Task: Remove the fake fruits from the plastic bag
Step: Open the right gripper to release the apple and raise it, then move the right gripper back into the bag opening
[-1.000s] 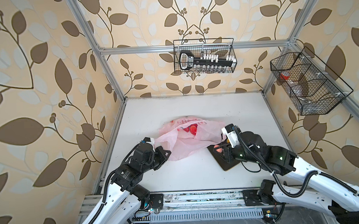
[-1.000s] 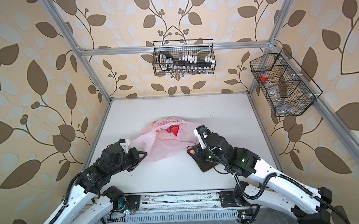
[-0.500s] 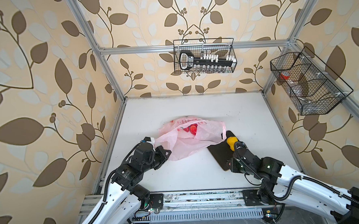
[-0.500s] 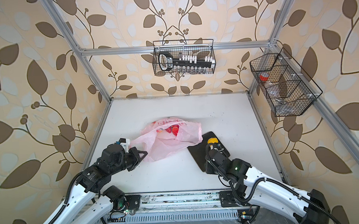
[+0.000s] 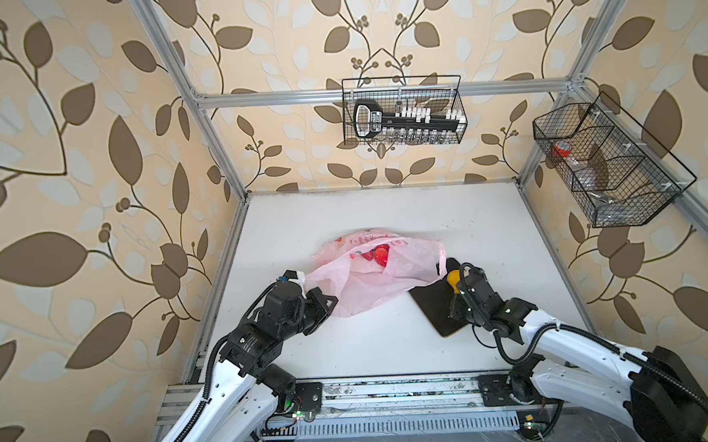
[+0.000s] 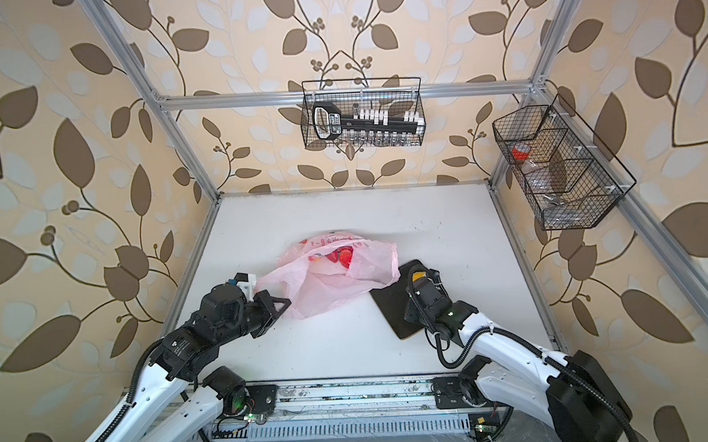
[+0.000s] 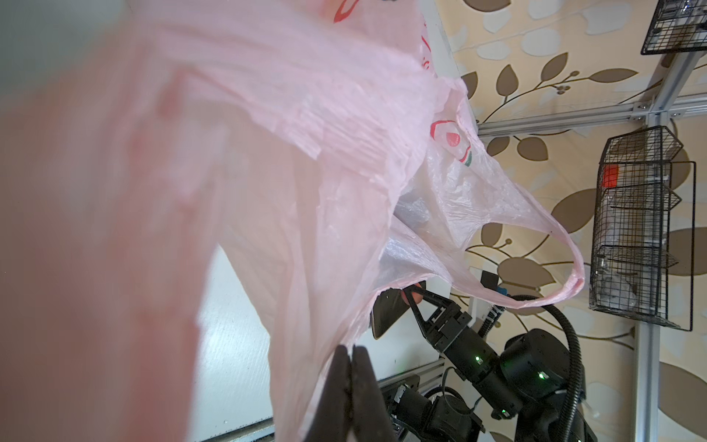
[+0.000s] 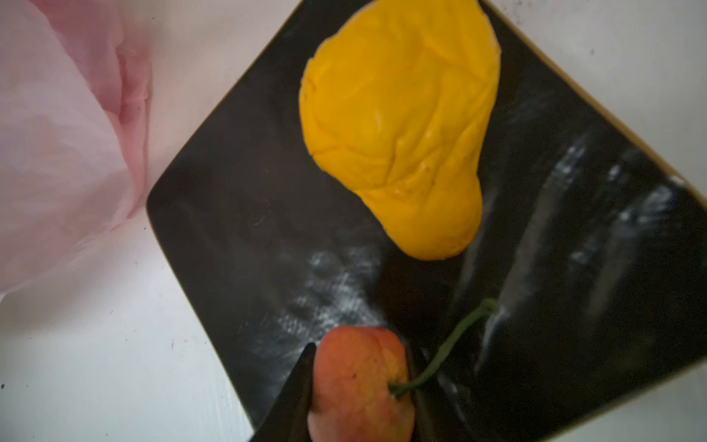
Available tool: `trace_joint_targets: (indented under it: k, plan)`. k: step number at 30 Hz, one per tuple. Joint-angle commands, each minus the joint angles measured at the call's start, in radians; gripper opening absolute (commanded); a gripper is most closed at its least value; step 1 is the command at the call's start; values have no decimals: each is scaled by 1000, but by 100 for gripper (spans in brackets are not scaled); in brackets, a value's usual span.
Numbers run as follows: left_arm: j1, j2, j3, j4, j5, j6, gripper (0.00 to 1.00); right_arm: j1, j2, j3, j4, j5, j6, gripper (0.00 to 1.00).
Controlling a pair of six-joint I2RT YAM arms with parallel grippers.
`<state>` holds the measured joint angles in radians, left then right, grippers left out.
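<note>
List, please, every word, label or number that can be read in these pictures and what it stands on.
None can be read as text.
Plastic bag: red lettering, too small to read; red apple logo, no words.
Black tool rack in the wire basket: white label, blurred.
Left arm: tiny white print, unreadable.

- left arm [image 5: 228, 395]: low over table, elbow bent, forearm reaching in from near-left corner toward middle.
- left gripper [image 7: 352, 350]: jaws pressed flat together, thin film of plastic bag [image 7: 306, 172] pinched at tips.
- right arm [image 5: 566, 344]: stretched low from near-right corner, wrist pitched down.
- right gripper [image 8: 359, 363]: jaws partly apart, one finger on each side of pinkish-orange fruit [image 8: 355, 394], clamping it.
- in both top views, grippers well apart.
</note>
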<state>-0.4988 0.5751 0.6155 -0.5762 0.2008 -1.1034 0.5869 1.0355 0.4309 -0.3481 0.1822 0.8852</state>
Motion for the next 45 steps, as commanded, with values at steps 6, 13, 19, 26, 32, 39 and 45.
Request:
trace_joint_targets:
  k: [6, 13, 19, 26, 32, 39, 45]
  plan:
    - [-12, -6, -3, 5, -11, 4, 0, -8, 14, -42, 50, -27, -28, 40]
    - [-12, 0, 0, 12, -8, 2, 0, -12, -44, -45, 3, -11, -26, 57]
    - [-12, 5, 7, 13, -4, 5, 0, -18, -152, 8, -133, 20, -22, 63]
    - [-11, 6, 5, 21, 1, 5, 0, -17, -380, 196, -336, 112, -52, 57]
    - [-12, 6, 1, 27, 7, 6, 0, -11, -334, 417, -297, 27, -225, 46]
    - [-12, -4, 1, 19, 6, 5, 0, 267, -129, 574, -132, 68, -307, 40]
    - [-12, 3, 18, 7, 13, 17, 0, 392, 169, 644, -13, 48, -327, 40]
